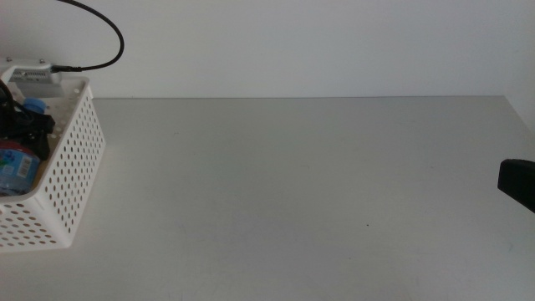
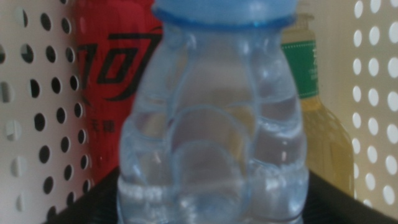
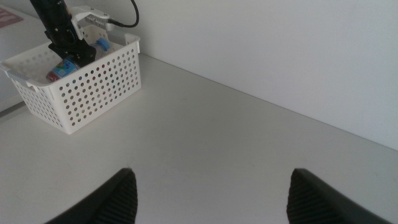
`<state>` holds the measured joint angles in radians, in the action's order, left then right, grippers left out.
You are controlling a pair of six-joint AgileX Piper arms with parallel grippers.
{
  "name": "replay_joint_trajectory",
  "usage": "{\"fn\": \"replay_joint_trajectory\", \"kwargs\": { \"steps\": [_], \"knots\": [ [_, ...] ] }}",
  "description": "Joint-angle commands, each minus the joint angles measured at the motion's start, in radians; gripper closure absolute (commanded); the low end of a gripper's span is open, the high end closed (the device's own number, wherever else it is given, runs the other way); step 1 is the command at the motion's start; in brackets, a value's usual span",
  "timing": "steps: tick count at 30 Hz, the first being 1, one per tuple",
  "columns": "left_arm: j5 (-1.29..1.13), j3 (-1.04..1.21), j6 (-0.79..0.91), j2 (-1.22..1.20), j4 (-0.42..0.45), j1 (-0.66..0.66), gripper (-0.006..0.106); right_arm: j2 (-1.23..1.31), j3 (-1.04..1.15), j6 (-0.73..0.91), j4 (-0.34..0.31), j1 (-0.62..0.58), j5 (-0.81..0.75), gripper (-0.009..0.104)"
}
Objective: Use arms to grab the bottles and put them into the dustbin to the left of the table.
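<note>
Letting go of the small clear plastic water bottle with the blue cap (image 2: 214,118) inside the white perforated plastic dustbin (image 1: 71,167), the left tool (image 1: 21,125) is opening around its lower body. A tall red soda can (image 2: 115,87) and a yellow tea bottle with a green label (image 2: 317,118) stand close behind. Releasing well likely means spreading the jaws fully, then lifting straight up, clear of the walls. The right tool (image 3: 211,199) waits wide open and empty over the light grey table (image 1: 301,184).

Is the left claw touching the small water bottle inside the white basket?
Cannot tell. The left wrist view shows the water bottle filling the picture just above the left claw, but where they would meet is blurred and cut off. The right claw waits open over the table.
</note>
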<state>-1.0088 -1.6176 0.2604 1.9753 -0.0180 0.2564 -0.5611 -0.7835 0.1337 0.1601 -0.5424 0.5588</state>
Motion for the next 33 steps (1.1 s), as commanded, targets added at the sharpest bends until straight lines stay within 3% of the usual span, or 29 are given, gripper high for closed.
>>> {"fn": "replay_joint_trajectory", "kwargs": {
  "steps": [1,3,21,33],
  "knots": [
    [0.024,-0.043,-0.020,-0.060,-0.047,-0.007,0.014,-0.001,-0.023,0.015,-0.002,0.000,-0.079,0.034],
    [0.010,-0.056,-0.045,-0.062,-0.048,-0.007,0.007,-0.001,-0.023,0.015,-0.002,0.000,-0.079,0.034],
    [-0.179,-0.097,-0.149,-0.265,0.073,-0.119,0.007,-0.001,-0.023,0.015,-0.002,0.000,-0.079,0.034],
    [-0.090,0.011,-0.133,-0.548,0.003,-0.255,0.007,-0.001,-0.023,0.015,-0.002,0.000,-0.079,0.034]
  ]
}}
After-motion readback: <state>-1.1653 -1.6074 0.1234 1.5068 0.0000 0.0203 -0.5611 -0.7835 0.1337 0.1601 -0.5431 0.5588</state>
